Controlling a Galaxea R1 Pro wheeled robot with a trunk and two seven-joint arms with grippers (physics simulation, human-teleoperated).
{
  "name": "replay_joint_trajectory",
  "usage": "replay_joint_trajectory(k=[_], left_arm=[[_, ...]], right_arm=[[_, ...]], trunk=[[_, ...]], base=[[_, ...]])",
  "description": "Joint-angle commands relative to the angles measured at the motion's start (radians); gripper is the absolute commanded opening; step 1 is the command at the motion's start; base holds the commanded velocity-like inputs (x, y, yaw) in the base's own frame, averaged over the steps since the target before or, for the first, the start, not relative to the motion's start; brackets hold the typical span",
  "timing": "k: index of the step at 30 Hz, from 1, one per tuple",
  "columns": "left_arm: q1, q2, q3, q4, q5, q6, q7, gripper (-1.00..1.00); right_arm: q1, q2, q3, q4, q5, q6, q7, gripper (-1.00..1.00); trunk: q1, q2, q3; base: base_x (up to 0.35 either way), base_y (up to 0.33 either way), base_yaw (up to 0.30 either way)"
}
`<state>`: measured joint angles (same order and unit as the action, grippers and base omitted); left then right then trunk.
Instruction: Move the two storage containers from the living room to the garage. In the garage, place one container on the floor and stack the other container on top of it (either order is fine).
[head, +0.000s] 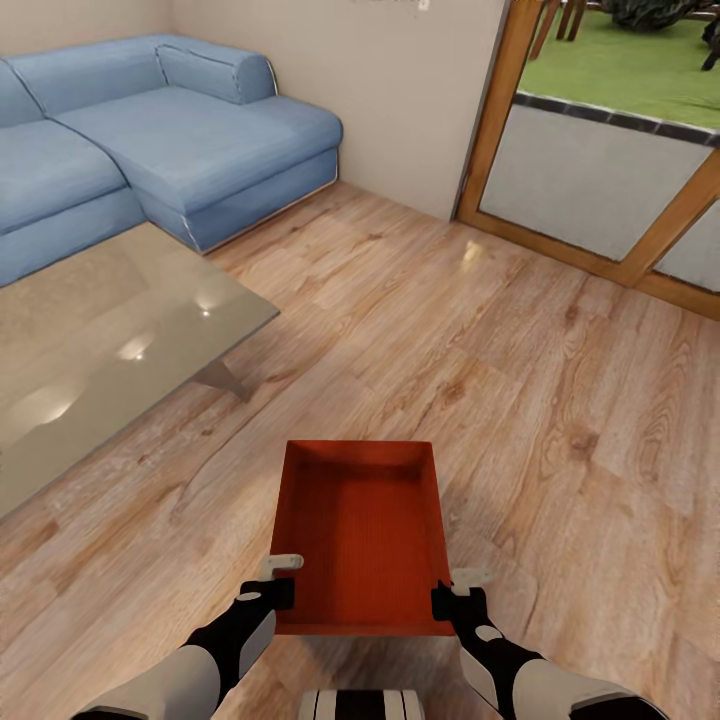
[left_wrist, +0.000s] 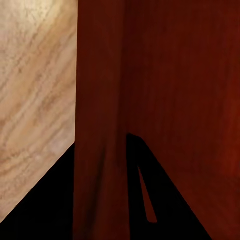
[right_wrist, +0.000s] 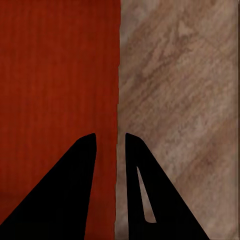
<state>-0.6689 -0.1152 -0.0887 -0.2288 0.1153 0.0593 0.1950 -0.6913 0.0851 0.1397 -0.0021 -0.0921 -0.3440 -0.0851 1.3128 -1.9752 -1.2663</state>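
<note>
Red-orange and ribbed, the open-top rectangular storage bin (head: 362, 535) is held up over the light wood-plank floor (head: 560, 400) of the living room, between the two arms. The left end effector (head: 283, 578) pinches the bin's left wall near the close corner, and the right end effector (head: 455, 588) pinches its right wall the same way. A blue sofa (head: 150, 150) and a glass-topped coffee desk (head: 100, 340) stand off to the left.

A red-orange, finely ribbed storage container (head: 362, 530) sits over light wood-plank flooring (head: 560, 400) with brown grain. The sofa (head: 150, 150) is blue, and the wall (head: 400, 90) is cream.
</note>
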Motion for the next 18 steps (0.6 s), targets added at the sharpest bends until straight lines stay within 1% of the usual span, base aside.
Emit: replay_joint_trajectory(k=[1, 18], left_arm=[[0.0, 0.003, -0.002, -0.003, -0.003, 0.007, 0.013, -1.0], [0.0, 0.002, -0.002, -0.003, -0.003, 0.007, 0.012, -1.0]], right_arm=[[-0.001, -0.002, -0.011, 0.001, -0.026, -0.006, -0.007, -1.0], [-0.001, -0.004, -0.011, 0.002, -0.026, -0.006, -0.007, -1.0]], trunk=[[-0.004, 0.007, 0.003], [-0.069, 0.126, 0.056]], base=[[0.0, 0.0, 0.0], [0.0, 0.0, 0.0]])
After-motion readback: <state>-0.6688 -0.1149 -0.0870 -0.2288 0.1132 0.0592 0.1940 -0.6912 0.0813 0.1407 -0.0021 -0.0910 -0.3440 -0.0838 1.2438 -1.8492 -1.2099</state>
